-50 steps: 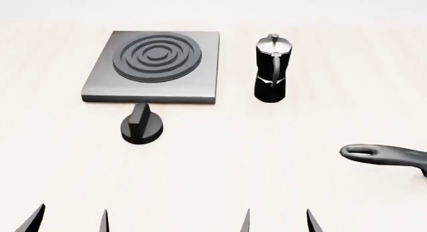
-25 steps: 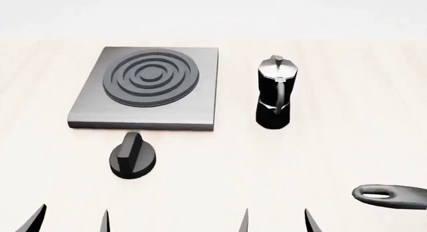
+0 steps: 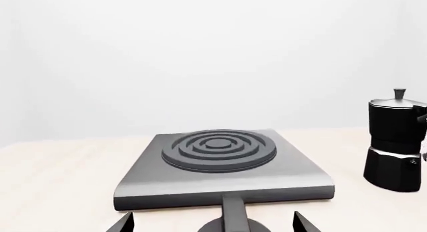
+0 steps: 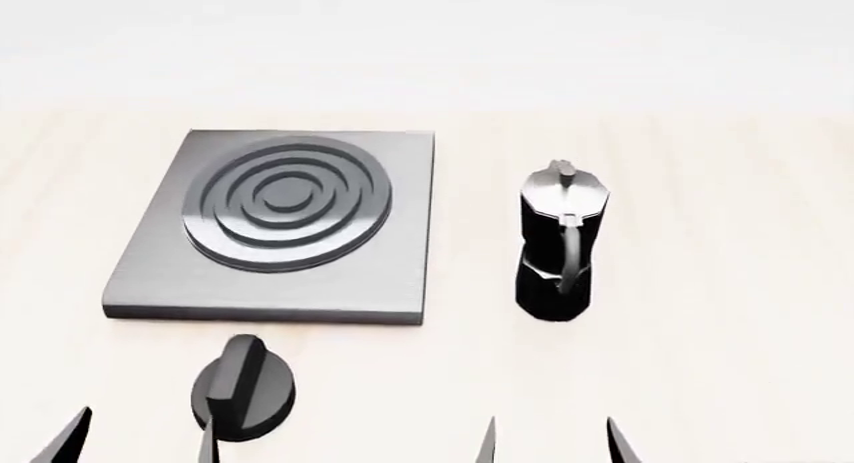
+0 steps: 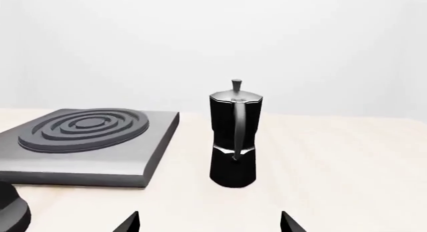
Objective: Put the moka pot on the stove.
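Observation:
The moka pot (image 4: 558,245) stands upright on the pale wooden table, just right of the stove (image 4: 387,273), apart from it, its curved handle turned toward me. The pot also shows in the right wrist view (image 5: 233,137) and at the edge of the left wrist view (image 3: 395,142). The stove is a grey square plate with a ring burner (image 3: 293,169) (image 5: 143,157). My left gripper (image 4: 144,441) is open near the table's front edge, its tips just short of a black knob. My right gripper (image 4: 550,443) is open too, in front of the pot and holding nothing.
A short black round knob (image 4: 244,393) lies on the table just in front of the stove, just beyond my left fingertips (image 3: 301,224); it also shows in the left wrist view (image 3: 233,219). The pale table (image 4: 721,363) stretches to the right of the pot.
The head view has tilted down or forward: stove, pot and knob have slid lower in the picture. The black pan handle at the right has left the view. Both grippers stay open.

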Controlling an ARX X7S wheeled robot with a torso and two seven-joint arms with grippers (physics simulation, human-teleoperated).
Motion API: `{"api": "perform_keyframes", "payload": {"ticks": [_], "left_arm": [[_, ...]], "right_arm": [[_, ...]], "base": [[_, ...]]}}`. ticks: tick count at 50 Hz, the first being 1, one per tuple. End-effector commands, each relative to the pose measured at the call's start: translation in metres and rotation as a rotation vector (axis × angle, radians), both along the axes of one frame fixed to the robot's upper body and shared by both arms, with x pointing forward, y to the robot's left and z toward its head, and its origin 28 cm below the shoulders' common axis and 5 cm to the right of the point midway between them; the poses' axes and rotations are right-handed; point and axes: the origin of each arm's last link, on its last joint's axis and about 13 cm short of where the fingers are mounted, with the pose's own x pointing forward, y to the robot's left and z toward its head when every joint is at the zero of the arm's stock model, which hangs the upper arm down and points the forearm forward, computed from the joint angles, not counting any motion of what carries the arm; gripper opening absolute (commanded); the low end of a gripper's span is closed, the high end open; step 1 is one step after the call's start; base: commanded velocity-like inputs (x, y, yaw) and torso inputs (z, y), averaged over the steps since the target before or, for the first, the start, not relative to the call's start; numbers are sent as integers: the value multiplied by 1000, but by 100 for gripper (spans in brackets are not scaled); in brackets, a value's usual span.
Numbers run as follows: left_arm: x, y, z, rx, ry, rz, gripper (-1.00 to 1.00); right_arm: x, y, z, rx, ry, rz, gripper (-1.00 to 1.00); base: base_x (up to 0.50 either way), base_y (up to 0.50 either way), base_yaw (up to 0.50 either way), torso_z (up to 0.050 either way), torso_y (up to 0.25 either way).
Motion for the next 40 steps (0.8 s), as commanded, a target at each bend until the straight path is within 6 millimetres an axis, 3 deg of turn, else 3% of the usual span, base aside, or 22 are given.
{"api": "perform_keyframes", "payload": {"ticks": [1,33,40], "left_arm": [[0,0,0,5,-5,-3,100],[0,0,0,17,15,-9,100],[0,0,0,18,16,-13,100]], "right_arm": [[0,0,-1,3,5,-1,100],[-1,1,-6,6,18,2,100],[-2,0,-1,9,-6,4,100]], "base": [[289,0,0,0,0],[287,0,0,0,0],[0,0,0,0,0]]}}
